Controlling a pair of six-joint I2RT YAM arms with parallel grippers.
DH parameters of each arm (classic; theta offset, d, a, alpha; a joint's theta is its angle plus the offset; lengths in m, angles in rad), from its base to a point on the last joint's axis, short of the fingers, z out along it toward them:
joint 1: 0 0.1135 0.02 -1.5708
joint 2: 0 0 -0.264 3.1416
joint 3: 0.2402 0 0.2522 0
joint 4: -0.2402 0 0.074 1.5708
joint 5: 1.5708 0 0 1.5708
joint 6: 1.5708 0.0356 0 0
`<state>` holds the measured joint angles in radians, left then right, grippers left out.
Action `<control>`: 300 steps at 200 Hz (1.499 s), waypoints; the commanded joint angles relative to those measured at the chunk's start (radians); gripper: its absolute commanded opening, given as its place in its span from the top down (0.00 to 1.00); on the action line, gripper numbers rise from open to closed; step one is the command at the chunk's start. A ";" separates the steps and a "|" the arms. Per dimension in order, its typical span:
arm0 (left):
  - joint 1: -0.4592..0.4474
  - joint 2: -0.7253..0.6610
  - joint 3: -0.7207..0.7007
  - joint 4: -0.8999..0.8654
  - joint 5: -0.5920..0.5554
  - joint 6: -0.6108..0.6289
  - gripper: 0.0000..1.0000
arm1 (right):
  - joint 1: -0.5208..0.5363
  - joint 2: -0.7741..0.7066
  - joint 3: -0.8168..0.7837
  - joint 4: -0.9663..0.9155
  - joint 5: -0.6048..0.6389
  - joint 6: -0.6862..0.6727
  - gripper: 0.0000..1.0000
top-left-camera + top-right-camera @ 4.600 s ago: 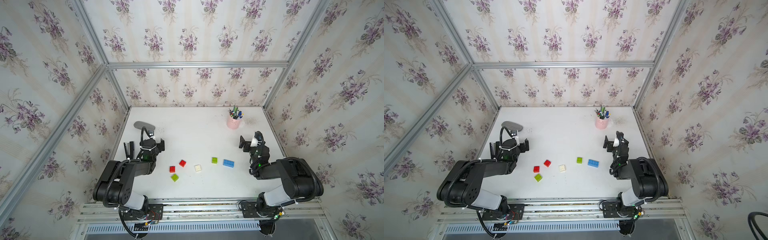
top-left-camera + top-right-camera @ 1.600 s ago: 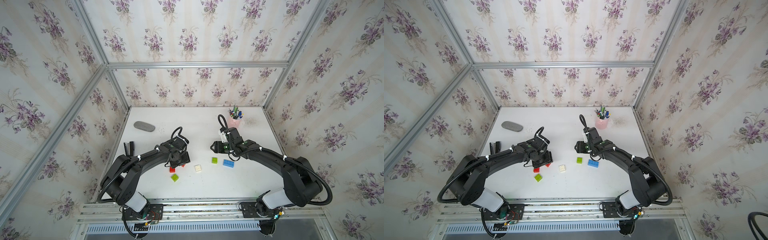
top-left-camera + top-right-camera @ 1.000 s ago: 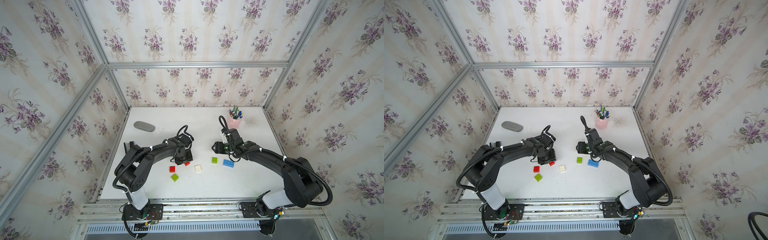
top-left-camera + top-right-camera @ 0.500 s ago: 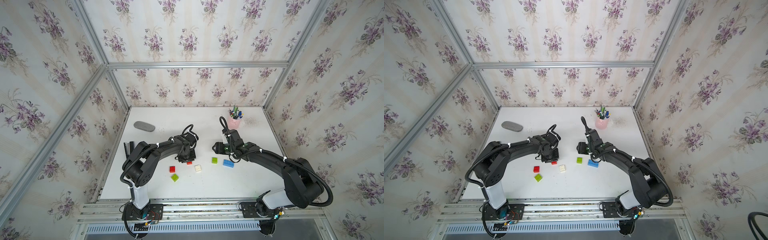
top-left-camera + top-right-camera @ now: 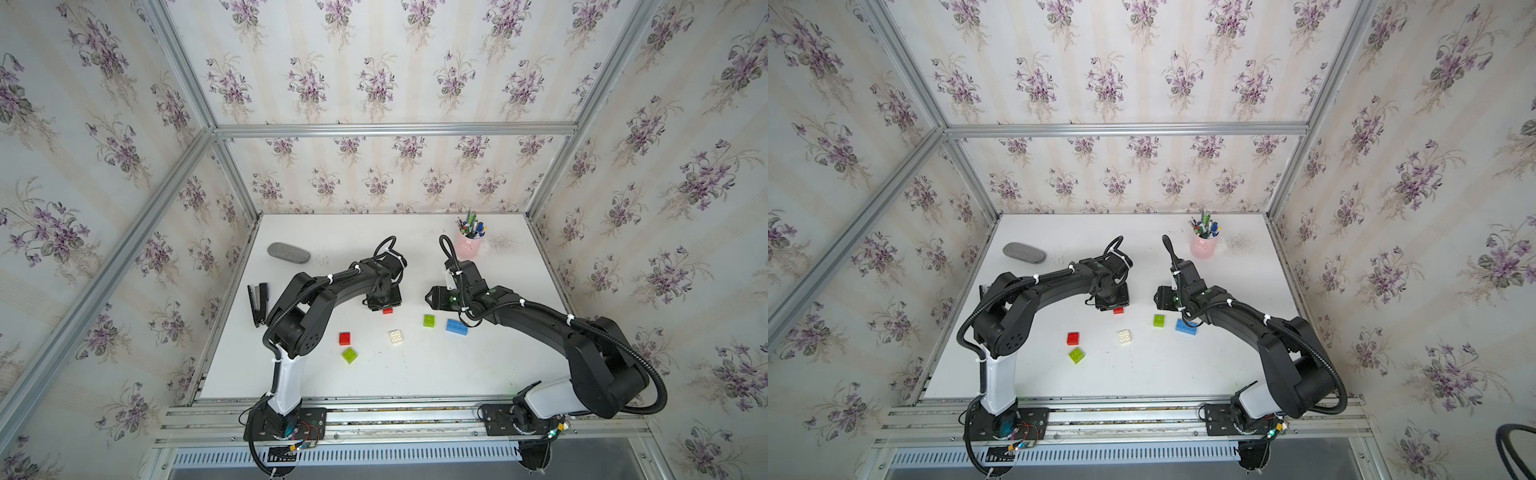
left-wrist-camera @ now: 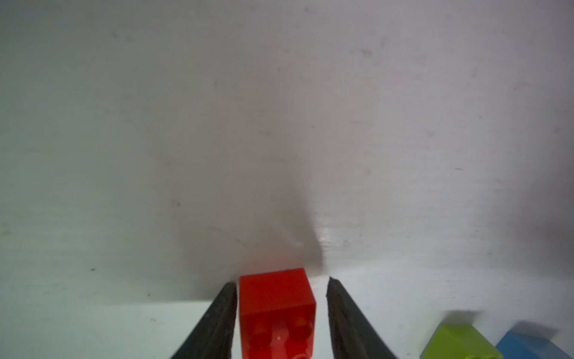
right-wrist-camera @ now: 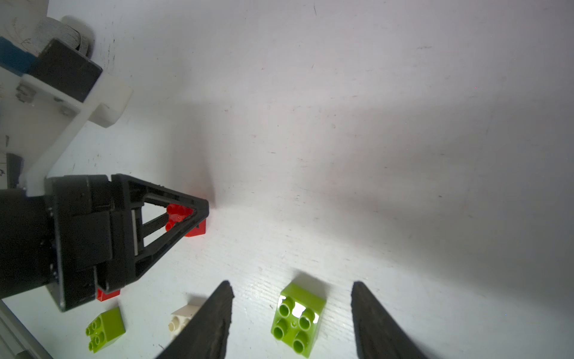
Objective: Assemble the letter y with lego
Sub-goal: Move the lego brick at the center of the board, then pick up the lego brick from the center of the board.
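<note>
The lego lies loose on the white table (image 5: pixel 415 374). My left gripper (image 6: pixel 281 282) stands low over a red brick (image 6: pixel 276 310), open: one finger is against it and the other stands off with a gap. In both top views this red brick (image 5: pixel 387 310) (image 5: pixel 1118 310) peeks out under the left gripper (image 5: pixel 384 305). My right gripper (image 7: pixel 292 284) hangs open above a lime-green brick (image 7: pixel 298 320) with wide gaps on both sides. A blue brick (image 5: pixel 456 326), a white brick (image 5: pixel 395 336), a second red brick (image 5: pixel 344 338) and a second green brick (image 5: pixel 349 355) lie apart. No letter y shows.
A pink pen cup (image 5: pixel 469 245) stands at the back right, behind the right arm. A grey oval case (image 5: pixel 288 253) lies at the back left and a black stapler (image 5: pixel 257 303) near the left edge. Patterned walls close in three sides.
The left gripper has slid right, and the red brick went with it. Its jaws now stand apart round that brick. The right arm has reached in toward the middle.
</note>
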<state>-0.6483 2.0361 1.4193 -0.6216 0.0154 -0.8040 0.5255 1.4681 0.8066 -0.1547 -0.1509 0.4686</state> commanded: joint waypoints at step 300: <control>0.104 -0.611 -0.513 -0.019 -0.086 0.026 0.36 | 0.379 0.326 0.364 -0.412 0.024 -0.065 0.38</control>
<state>-0.5476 1.4296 0.9146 -0.6407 -0.0509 -0.7704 0.8867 1.7569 1.1278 -0.4854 -0.1421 0.3927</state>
